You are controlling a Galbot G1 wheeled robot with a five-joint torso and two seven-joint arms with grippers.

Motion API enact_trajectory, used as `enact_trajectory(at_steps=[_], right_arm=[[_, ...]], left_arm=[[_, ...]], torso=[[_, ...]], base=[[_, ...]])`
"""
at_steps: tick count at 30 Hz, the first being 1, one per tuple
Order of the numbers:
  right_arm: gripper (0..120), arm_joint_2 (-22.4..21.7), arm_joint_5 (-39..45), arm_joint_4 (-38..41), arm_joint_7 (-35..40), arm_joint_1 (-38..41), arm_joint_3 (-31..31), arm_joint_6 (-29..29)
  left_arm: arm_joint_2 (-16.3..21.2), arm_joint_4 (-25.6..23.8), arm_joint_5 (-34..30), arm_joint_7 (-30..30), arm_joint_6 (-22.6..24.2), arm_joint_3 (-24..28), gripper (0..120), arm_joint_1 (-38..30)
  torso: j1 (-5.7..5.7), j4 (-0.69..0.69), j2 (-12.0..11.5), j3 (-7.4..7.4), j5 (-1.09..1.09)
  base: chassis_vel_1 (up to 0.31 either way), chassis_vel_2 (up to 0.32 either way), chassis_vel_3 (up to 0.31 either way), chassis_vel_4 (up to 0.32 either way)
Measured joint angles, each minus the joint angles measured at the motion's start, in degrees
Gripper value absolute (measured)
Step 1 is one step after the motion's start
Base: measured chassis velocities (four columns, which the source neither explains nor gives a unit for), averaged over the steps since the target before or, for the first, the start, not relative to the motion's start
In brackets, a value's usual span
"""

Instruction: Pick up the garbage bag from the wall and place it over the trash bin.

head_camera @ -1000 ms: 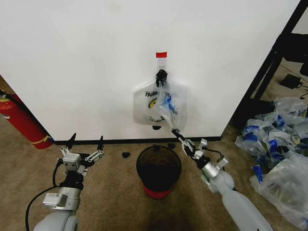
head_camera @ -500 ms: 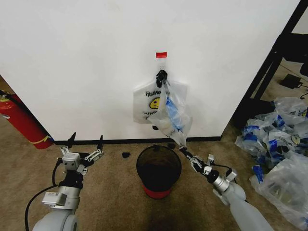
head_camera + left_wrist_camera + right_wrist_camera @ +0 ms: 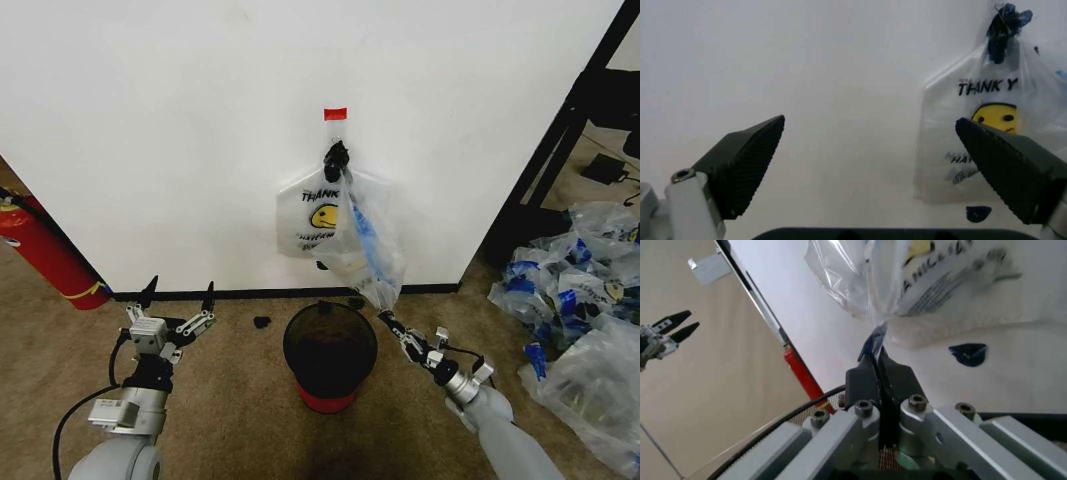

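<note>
Step in hand: pulling thin see-through smiley-print garbage bag (image 3: 362,245) off the white wall (image 3: 180,130) hook. Right gripper (image 3: 385,316) clamped on its lower corner, above round dark mesh trash bin (image 3: 330,352). Left gripper (image 3: 180,293) idle, fingers apart. Next, likely: unhook handles.

Tan carpet floor (image 3: 230,400). Standing on it: trash bin (image 3: 330,355), near the wall's black baseboard (image 3: 250,294). Red fire extinguisher (image 3: 45,255) leaning far left. Heap of clear plastic bags (image 3: 580,300) right. Small dark scraps (image 3: 262,322) beside baseboard.
</note>
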Motion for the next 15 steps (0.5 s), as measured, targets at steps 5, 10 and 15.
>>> enact_trajectory(at_steps=[5,10,15], right_arm=[[0,0.2,1.1,0.9,1.0,0.0,-0.5,0.4],[0,0.2,1.3,2.0,1.3,-0.1,-0.8,0.7],[5,-0.6,-5.7,6.6,5.9,-0.8,1.7,4.6]], left_arm=[[-0.2,-0.1,0.1,0.0,0.0,0.0,100,0.1],[-0.4,-0.3,0.2,0.0,-0.1,0.0,100,0.3],[-0.7,-0.4,0.3,0.1,-0.2,0.0,100,0.4]], torso=[[0.0,0.0,0.0,0.0,0.0],[0.0,0.0,0.0,0.0,0.0],[0.0,0.0,0.0,0.0,0.02]], base=[[0.0,0.0,0.0,0.0],[0.0,0.0,0.0,0.0],[0.0,0.0,0.0,0.0]])
